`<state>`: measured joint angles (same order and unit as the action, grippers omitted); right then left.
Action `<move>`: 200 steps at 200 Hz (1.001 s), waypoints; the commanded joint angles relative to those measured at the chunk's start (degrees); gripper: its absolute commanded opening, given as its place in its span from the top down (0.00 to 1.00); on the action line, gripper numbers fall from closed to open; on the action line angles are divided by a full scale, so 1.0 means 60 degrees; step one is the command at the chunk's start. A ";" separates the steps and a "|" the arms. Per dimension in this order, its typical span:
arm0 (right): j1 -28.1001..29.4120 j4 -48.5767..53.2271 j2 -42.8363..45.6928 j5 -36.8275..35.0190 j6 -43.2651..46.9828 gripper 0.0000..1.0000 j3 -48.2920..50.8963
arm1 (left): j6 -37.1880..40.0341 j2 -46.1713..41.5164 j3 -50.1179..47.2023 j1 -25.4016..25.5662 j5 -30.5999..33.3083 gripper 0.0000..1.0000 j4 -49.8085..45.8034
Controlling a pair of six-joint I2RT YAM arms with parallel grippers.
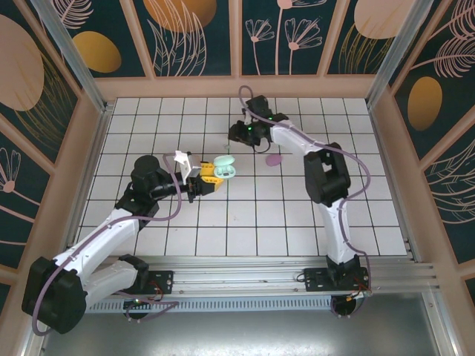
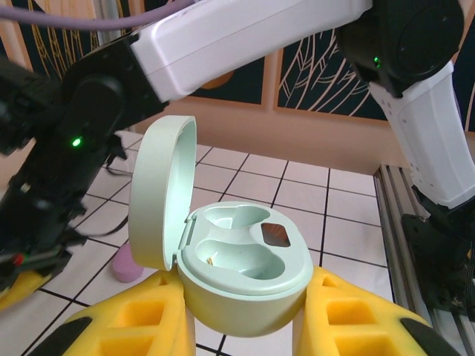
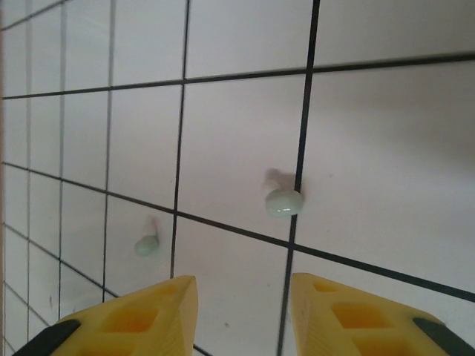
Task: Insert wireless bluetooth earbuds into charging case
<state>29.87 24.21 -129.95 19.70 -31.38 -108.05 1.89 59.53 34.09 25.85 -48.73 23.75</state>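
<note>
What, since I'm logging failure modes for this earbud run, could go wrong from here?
1. The mint earbud by the grout line lies ahead of the right gripper, not between its open jaws; a grab might flick the rounded piece away.
2. The mint charging case, clamped by the left gripper, has its lid upright near the right arm; the arm may clip it.

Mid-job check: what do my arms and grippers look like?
The left arm and right arm have white links and black joints, each trailing a lilac cable; green lights glow on the right one. The left gripper and right gripper have yellow fingers with black patches.
</note>
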 commanded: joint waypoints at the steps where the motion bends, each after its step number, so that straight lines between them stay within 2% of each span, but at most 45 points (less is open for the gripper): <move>1: 0.0193 0.0439 -0.0799 -0.0746 -0.1383 0.63 -0.1191 | 0.0068 -0.0209 -0.0130 0.0027 0.0090 0.95 0.0049; 39: 0.0595 0.0969 -0.1798 -0.1600 -0.2084 0.68 -0.2538 | 0.0143 -0.0280 -0.0172 0.0028 0.0076 0.95 -0.0012; 76: 0.0743 0.0820 -0.1911 -0.2307 -0.2785 0.69 -0.2528 | 0.0210 -0.0341 -0.0301 0.0028 0.0035 0.95 -0.0032; 128: 0.1008 0.1099 -0.1925 -0.3168 -0.2881 0.65 -0.2316 | 0.0387 -0.0387 -0.0302 0.0028 0.0036 0.95 -0.0062; 200: 0.1157 0.1131 -0.2140 -0.3386 -0.3164 0.64 -0.2119 | 0.0601 -0.0546 -0.0326 0.0028 0.0043 0.95 -0.0418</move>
<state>36.38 29.08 -141.05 1.23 -48.86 -120.95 4.08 57.84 32.56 25.85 -48.53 21.85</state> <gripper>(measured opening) 0.358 0.276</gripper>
